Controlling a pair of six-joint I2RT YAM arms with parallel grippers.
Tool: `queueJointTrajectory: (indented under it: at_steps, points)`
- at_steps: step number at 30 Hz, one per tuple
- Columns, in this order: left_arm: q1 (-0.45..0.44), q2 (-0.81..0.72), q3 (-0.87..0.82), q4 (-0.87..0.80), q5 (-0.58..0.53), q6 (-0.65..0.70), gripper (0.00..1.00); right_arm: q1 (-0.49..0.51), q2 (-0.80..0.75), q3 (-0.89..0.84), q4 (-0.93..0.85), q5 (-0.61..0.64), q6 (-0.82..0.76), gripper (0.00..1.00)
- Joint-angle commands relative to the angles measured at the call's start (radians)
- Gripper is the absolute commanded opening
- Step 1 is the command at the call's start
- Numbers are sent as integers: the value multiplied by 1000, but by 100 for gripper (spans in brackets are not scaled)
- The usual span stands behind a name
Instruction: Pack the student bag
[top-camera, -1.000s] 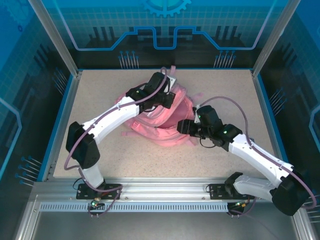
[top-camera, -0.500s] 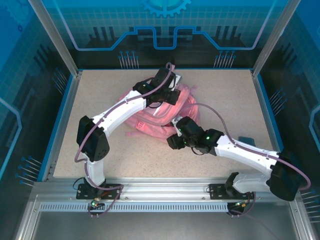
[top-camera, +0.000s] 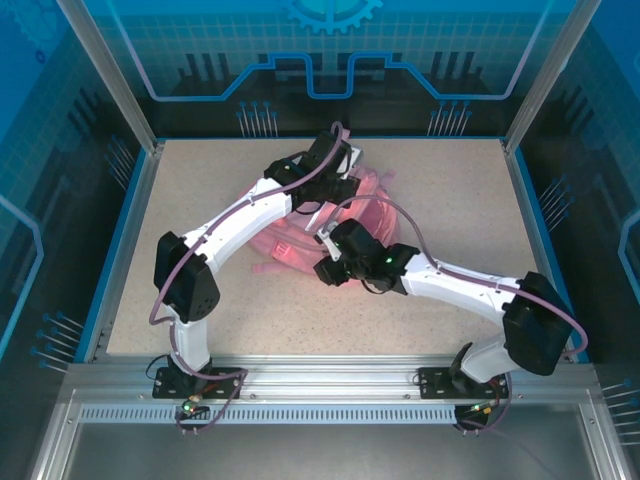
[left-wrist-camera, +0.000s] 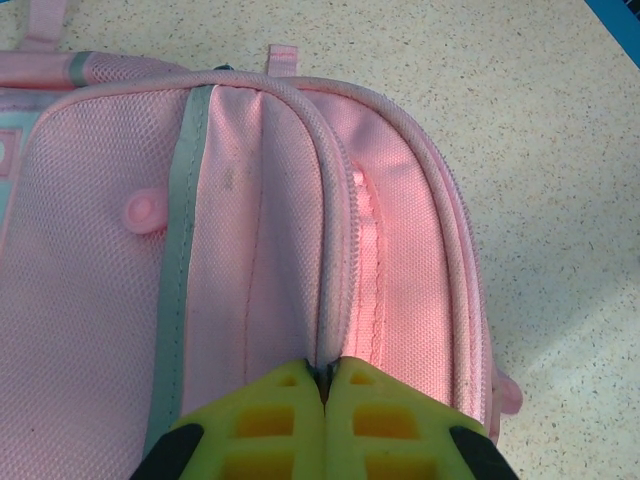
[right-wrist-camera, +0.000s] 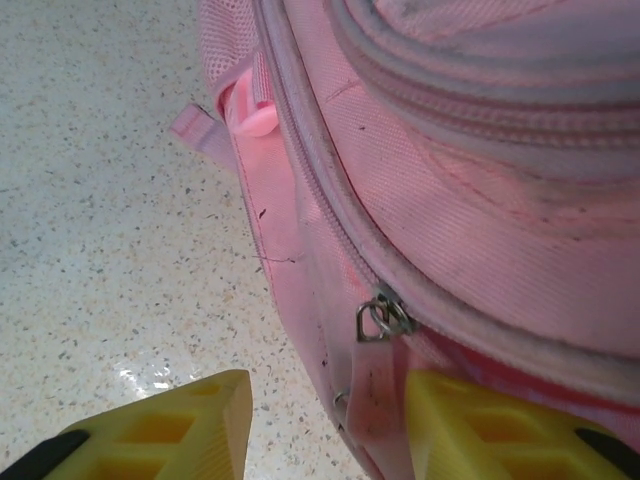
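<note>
The student bag (top-camera: 290, 242) lies flat in the middle of the worktop (top-camera: 200, 190). My right claw (right-wrist-camera: 330, 400) has swung from the bag's right side round to its near edge. Its jaws have narrowed but stand apart, straddling the fabric just below a metal zip pull (right-wrist-camera: 383, 318); nothing is gripped yet. My left claw (left-wrist-camera: 325, 375) stays clamped shut on a piped seam at the bag's top. I judge I'm bracing the bag to work a zip. From above, my arms cover much of the bag, and I can't make out whether any pocket is already unzipped.
</note>
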Motion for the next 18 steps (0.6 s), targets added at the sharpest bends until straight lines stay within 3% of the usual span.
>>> queueJointTrajectory:
  at_steps: [1,6,12,17,18]
  points:
    - [-8,-5,68,63,49,-26,0,8,24,26,4,32,-10,42]
    - [-7,-4,69,64,46,-26,0,7,36,25,-9,100,9,32]
    - [-8,-12,70,54,25,-30,0,7,-1,8,-11,118,15,11]
    - [18,-68,35,44,-28,-127,46,-2,-38,-5,-20,99,22,0]
    - [28,-86,17,48,-33,-156,52,-5,-42,-9,-20,89,23,0]
